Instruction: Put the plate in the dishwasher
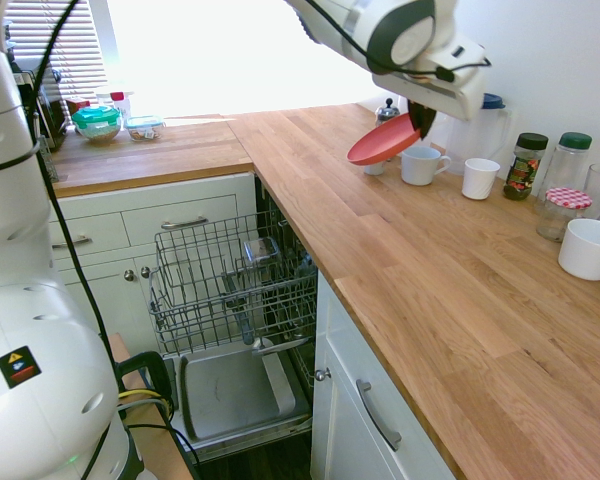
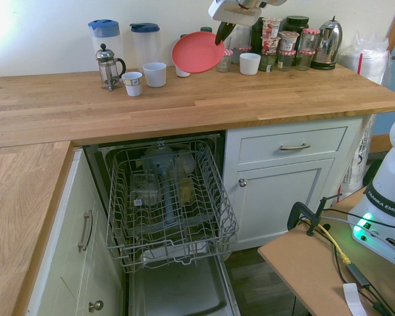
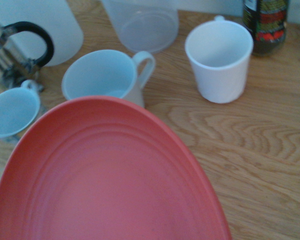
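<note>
Plate [image 2: 198, 52], coral-pink: one, tilted above the worktop, rim clamped in the gripper [image 2: 224, 34]. Risks: slipping or swivelling, from a one-sided rim grip.

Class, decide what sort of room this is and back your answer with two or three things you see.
Most likely a home kitchen: a dishwasher rack is pulled out beneath a wooden worktop, a French press and a steel kettle stand on it.
</note>
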Tool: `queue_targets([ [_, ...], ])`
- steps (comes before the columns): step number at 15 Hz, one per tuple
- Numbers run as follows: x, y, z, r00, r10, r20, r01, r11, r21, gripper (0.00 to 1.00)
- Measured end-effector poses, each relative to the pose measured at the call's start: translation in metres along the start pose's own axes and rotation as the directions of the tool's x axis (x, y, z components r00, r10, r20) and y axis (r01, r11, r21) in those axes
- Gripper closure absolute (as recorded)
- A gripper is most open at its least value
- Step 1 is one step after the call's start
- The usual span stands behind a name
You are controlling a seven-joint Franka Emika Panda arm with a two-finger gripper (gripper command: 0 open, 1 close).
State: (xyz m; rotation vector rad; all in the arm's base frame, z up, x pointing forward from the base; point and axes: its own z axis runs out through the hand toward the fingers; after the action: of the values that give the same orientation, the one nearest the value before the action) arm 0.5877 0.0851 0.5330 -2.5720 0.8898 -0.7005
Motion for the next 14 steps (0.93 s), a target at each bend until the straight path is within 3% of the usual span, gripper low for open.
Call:
queue_targets([
  [5,-0.102,-0.060,-0.039,0.959,-0.248,-0.138,0.239,0.968,-0.082,1.00],
  [9,-0.120,-0.062,-0.036,0.938,-0.306,-0.165,0.285,0.948,-0.141,1.00],
  [12,-0.153,-0.080,-0.042,0.870,-0.432,-0.238,0.398,0.900,-0.180,1.00],
  [14,-0.197,-0.090,-0.042,0.796,-0.544,-0.265,0.494,0.837,-0.236,1.00],
])
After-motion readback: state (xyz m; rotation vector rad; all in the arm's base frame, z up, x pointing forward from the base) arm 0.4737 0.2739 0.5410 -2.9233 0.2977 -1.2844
